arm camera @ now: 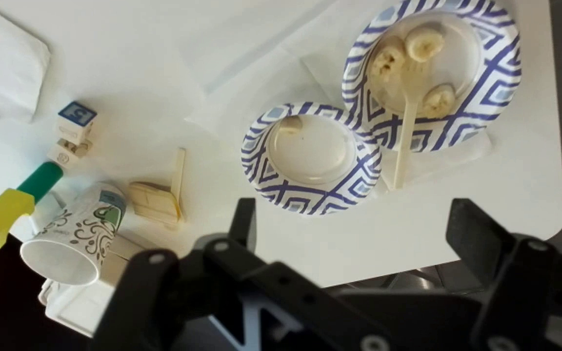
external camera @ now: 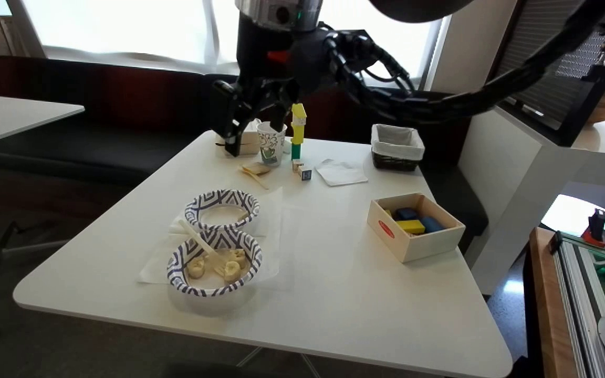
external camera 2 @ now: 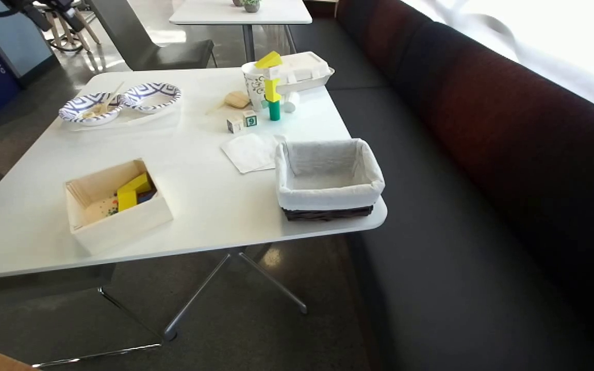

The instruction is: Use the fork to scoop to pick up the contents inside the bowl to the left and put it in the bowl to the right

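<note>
Banana slices: three in one bowl, one in the other bowl; transfer looks unfinished! Gripper spread wide, empty.

Window glaring white; tabletop bright, shadows soft. Floor dim, with glints. Backlit arm dark, perhaps slightly blurred.

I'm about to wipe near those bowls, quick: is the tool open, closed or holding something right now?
Tool: open, holding nothing; the fork rests in a bowl.
</note>
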Motion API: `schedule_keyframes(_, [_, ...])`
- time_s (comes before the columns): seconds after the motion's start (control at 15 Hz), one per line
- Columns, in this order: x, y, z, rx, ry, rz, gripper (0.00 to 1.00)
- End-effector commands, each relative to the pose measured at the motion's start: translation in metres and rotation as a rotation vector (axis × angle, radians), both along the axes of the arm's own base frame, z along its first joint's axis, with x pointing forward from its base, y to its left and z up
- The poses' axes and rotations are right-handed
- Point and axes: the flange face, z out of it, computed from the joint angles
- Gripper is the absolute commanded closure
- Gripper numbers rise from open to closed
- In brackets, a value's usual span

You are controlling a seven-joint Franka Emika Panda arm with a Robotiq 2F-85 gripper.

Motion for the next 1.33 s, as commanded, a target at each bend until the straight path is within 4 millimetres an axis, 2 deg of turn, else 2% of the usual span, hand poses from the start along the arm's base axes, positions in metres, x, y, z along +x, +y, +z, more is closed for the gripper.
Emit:
schedule_keyframes(0.0, [0.052,0.017,-0.031,-0.016,-0.033,-0.077,0.00])
schedule_keyframes(0.07, [0.062,0.027,-0.043,0.006,-0.018,-0.137,0.00])
schedule_keyframes(0.13, [0.036,0.009,-0.017,0.003,-0.035,-0.066,0.00])
schedule_keyframes(0.27, [0.045,0.010,-0.029,0.008,-0.023,-0.072,0.00])
schedule_keyframes(0.67, [0.043,0.010,-0.017,-0.004,-0.042,-0.070,0.00])
schedule_keyframes(0.73, [0.048,0.010,-0.027,0.019,-0.033,-0.060,0.00])
schedule_keyframes(1.07, [0.066,0.045,-0.080,0.139,0.002,0.014,0.00])
schedule_keyframes(1.27, [0.079,0.061,-0.110,0.181,0.031,-0.015,0.00])
